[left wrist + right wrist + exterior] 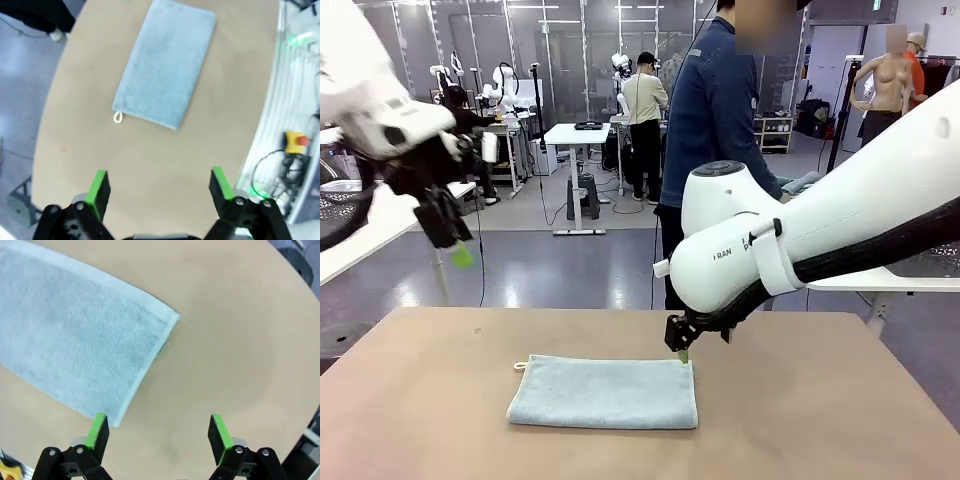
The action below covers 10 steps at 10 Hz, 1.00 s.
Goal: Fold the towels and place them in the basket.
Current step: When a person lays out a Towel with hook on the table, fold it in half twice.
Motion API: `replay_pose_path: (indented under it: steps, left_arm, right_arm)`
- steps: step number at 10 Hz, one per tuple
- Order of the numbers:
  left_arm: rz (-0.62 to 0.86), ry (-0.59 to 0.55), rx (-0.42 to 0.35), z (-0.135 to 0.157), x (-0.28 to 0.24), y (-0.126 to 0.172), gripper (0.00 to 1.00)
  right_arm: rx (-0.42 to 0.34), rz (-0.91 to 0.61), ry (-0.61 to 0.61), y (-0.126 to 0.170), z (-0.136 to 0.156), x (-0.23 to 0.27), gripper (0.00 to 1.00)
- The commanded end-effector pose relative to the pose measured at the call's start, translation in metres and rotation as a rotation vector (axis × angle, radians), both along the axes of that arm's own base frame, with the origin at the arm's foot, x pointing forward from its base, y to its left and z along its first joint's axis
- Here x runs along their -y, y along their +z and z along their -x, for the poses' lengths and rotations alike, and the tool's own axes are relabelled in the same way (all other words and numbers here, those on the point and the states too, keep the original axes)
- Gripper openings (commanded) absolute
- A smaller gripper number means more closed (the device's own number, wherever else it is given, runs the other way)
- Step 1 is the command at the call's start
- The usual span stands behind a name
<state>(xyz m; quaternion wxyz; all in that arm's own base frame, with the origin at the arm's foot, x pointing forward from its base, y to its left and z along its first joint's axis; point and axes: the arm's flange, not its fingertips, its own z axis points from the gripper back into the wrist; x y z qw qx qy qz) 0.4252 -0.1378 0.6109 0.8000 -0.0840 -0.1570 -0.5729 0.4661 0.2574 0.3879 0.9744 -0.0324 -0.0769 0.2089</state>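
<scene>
While the right pincer [682, 352] hangs low at the lower middle of the front view, its jaws stand wide apart with nothing between them. From its own wrist camera the right pincer [157, 427] shows two green pads [98, 429] rising from the bottom edge, spread and released. The near corner of the pale blue-grey towel [75, 340] lies just beside the left-hand pad. Whether the pad touches the cloth I cannot tell.

From the front, the towel [605, 392] lies flat at the lower centre of the picture, its long side running left to right. A small pale loop [520, 365] sticks out at its upper left corner, and the right pincer's green tip is at its upper right corner. Bare brown tabletop [820, 400] spreads all round it.

The left pincer [460, 255] is raised well above the tabletop at the left edge of the front view, well apart from the towel. In its wrist view the left pincer [160, 185] is likewise released, gripping nothing. The towel [165, 65] sits slantwise in the upper middle, with the loop [118, 117] at its lower left corner.

A person [715, 120] in a dark blue jacket stands beyond the tabletop, at the upper middle of the front view.
</scene>
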Motion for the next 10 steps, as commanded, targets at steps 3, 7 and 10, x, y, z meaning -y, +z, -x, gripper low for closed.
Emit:
replay_pose_path:
  steps: [3,7,10]
  left_arm:
    - [0.127,0.083,0.159,0.086,-0.073,0.012,1.0]
    - [0.149,0.134,0.167,0.099,-0.097,0.029,1.0]
    - [0.149,0.134,0.167,0.099,-0.097,0.029,1.0]
  right_arm:
    - [-0.013,-0.176,-0.252,-0.028,-0.016,-0.016,1.0]
    - [0.005,-0.171,-0.266,-0.03,-0.022,-0.013,1.0]
    - [-0.031,-0.158,-0.279,-0.035,-0.021,-0.008,1.0]
